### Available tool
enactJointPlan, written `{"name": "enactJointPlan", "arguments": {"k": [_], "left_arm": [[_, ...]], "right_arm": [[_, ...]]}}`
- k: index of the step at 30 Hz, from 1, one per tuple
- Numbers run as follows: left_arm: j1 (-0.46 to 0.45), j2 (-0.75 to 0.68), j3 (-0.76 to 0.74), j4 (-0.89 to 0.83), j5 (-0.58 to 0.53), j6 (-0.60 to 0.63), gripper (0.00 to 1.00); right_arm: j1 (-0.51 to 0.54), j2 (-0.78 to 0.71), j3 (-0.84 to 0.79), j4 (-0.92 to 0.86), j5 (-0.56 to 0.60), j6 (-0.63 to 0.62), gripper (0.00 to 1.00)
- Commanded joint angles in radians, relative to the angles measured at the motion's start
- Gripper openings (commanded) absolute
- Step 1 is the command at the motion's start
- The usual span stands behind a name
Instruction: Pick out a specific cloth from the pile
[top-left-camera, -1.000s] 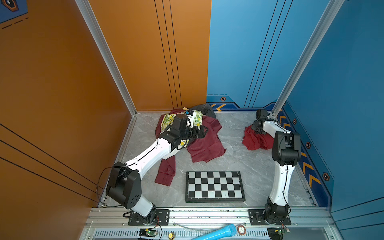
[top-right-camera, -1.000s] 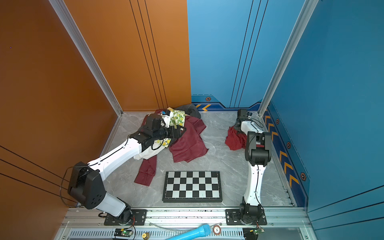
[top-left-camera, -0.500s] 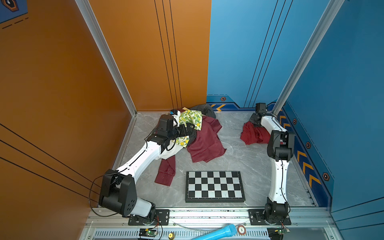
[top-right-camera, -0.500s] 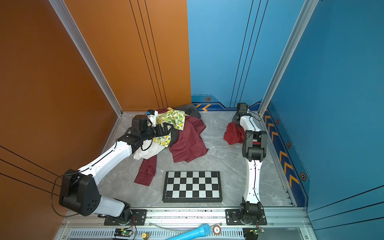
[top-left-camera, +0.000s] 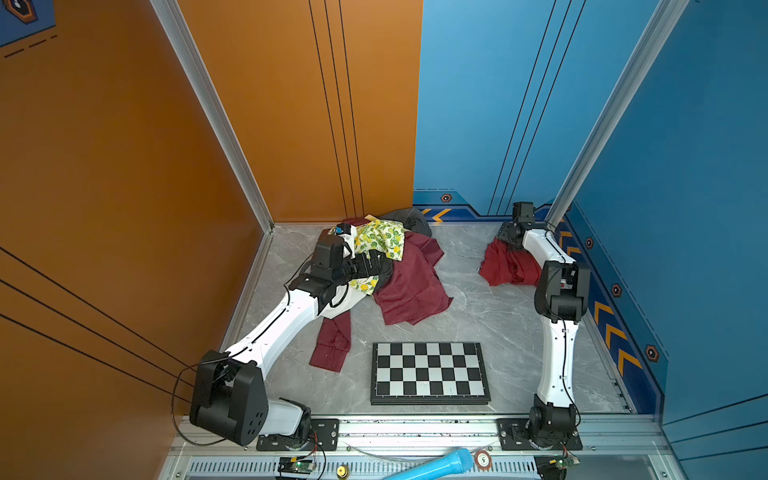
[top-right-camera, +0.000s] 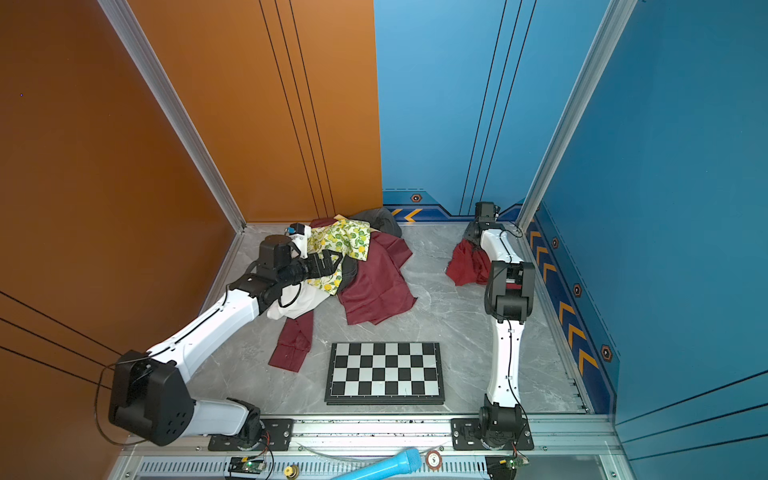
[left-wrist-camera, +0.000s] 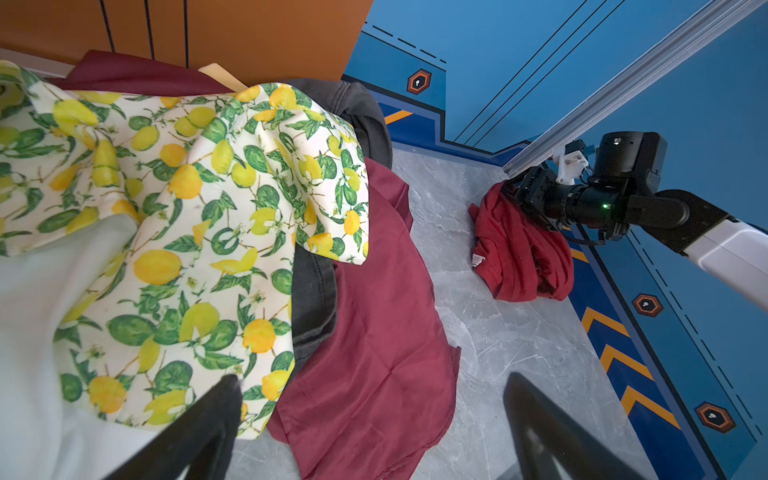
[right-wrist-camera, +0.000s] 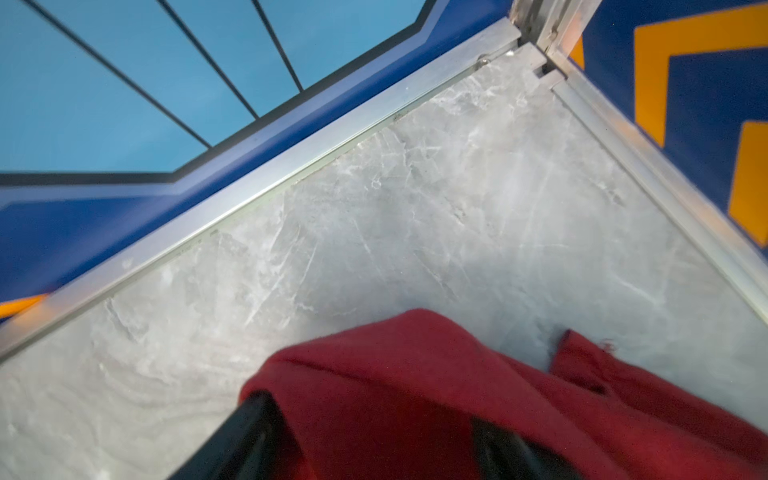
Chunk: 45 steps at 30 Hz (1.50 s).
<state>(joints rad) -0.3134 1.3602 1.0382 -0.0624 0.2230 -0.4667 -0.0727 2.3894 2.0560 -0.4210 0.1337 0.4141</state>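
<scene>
Red cloth (top-left-camera: 509, 268) draped across right hand (right-wrist-camera: 368, 415) (fingers apart, partly under folds), left hand (left-wrist-camera: 372, 379) spread wide by pile (top-left-camera: 399, 266).

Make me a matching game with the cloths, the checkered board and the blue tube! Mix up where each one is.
Things:
1. red cloth
2. chessboard
3. lemon-print fabric
4. blue tube

Places:
a. beyond the front rail
b. alone in the far right corner
c. draped on top of the pile
d. flat on the floor, near the front

Pairs: 1-b, 2-d, 3-c, 4-a.
</scene>
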Motion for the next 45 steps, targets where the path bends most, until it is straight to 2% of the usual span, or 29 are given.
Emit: {"name": "enactJointPlan", "arguments": {"k": [1,6,13,17,24,31,37,45], "left_arm": [[-0.001,-0.083,-0.049,-0.059,-0.074,0.038,0.98],[0.009,-0.190,-0.104,-0.117,-0.114,0.070,0.98],[0.040,-0.310,-0.163,-0.255,-0.182,0.141,0.98],[0.085,-0.336,-0.155,-0.319,-0.213,0.170,0.98],[0.175,-0.332,-0.130,-0.309,-0.266,0.177,0.98],[0.233,-0.258,-0.144,-0.204,-0.221,0.152,0.98],[0.277,-0.231,-0.226,-0.006,-0.197,0.229,0.98],[0.313,-0.182,-0.366,0.188,-0.280,0.312,0.98]], "right_arm": [[-0.005,-0.143,-0.044,0.008,0.001,-0.026,0.85],[-0.004,-0.246,-0.106,0.017,0.002,-0.055,0.95],[0.011,-0.434,-0.247,0.072,-0.003,-0.100,1.00],[0.027,-0.553,-0.376,0.118,0.014,-0.134,1.00],[0.073,-0.780,-0.628,0.208,0.048,-0.210,1.00],[0.138,-1.009,-0.958,0.374,0.037,-0.233,1.00],[0.167,-1.137,-1.213,0.544,-0.003,-0.254,1.00],[0.183,-1.243,-1.452,0.669,0.027,-0.283,1.00]]}}
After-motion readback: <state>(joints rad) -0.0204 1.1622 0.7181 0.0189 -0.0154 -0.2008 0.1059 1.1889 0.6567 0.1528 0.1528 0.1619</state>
